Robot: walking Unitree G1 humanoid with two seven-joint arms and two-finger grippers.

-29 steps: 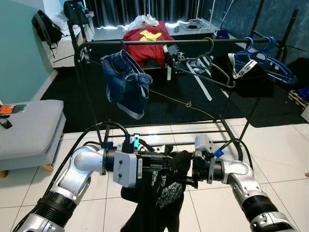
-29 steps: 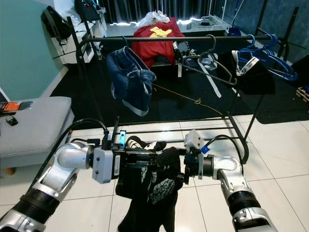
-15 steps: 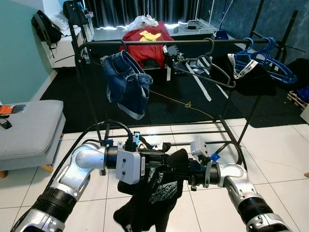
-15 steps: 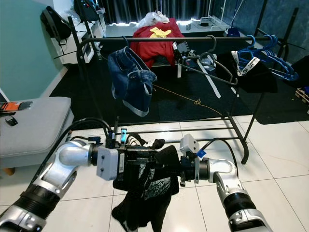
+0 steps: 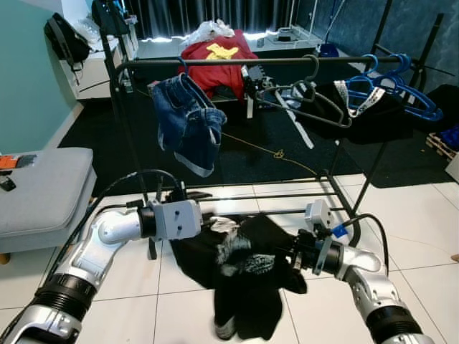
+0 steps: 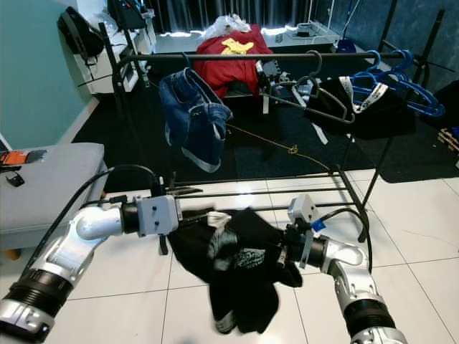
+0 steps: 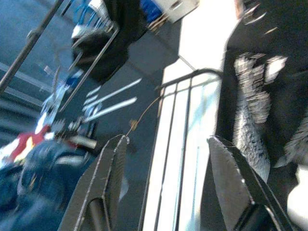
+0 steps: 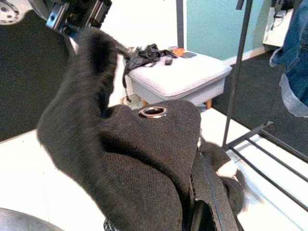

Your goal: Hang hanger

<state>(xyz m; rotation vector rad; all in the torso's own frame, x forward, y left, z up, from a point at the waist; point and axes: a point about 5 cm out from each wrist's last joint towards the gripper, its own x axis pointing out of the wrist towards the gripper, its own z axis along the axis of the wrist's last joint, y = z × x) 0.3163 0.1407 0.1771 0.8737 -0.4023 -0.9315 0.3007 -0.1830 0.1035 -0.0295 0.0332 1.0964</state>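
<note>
A black garment (image 5: 247, 269) with a white print hangs low over the tiled floor, bunched and blurred. My right gripper (image 5: 288, 253) is shut on its right side; in the right wrist view the cloth (image 8: 144, 159) with a metal eyelet covers the fingers. My left gripper (image 5: 206, 209) stands open just left of the garment, and in the left wrist view (image 7: 166, 144) floor and rack bars show between its fingers, with the cloth beside one finger. Beyond stands the clothes rack's top rail (image 5: 237, 63), carrying denim shorts (image 5: 188, 122), grey hangers (image 5: 308, 97) and blue hangers (image 5: 401, 89).
The rack's low bars (image 5: 287, 193) cross just beyond my grippers. A grey ottoman (image 5: 43, 186) stands at the left. A black rug (image 5: 272, 154) lies under the rack, with red clothing (image 5: 219, 61) on a white table behind. A dark garment (image 5: 373, 107) hangs at the rack's right.
My left gripper has let go of the black garment and drawn back to the left. The garment has spread, hanging from my right gripper, which shifted slightly right.
</note>
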